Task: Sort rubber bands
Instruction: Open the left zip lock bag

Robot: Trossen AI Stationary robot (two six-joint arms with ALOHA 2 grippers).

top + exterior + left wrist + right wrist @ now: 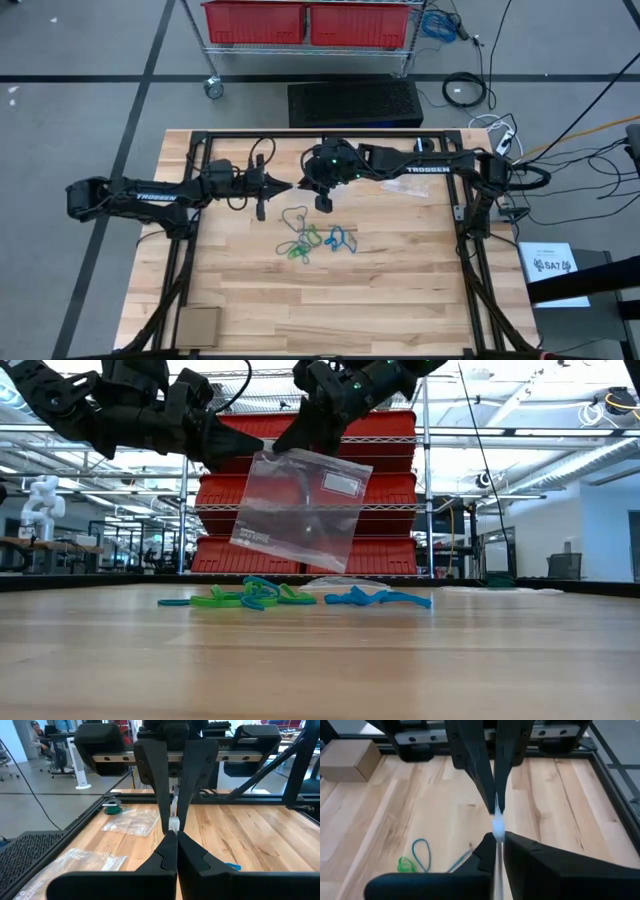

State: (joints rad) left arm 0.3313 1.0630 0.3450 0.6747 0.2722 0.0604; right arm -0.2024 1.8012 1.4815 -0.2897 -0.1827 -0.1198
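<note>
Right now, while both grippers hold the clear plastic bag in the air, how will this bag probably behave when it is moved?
The clear plastic bag hangs tilted and slightly creased, so it is probably floppy and light. The left gripper and right gripper pinch only its top edge; the smooth film could slip. It may swing above the rubber bands.

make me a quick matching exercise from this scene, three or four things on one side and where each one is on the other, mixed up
Things:
1. clear plastic bag
2. rubber bands
3. cardboard box
4. red bins

Places:
A. on the wire shelf beyond the table
B. near a table corner
C. loose on the wood, mid-table
D. hanging in the air, pinched by the left tool and the right tool

Pairs: 1-D, 2-C, 3-B, 4-A
</note>
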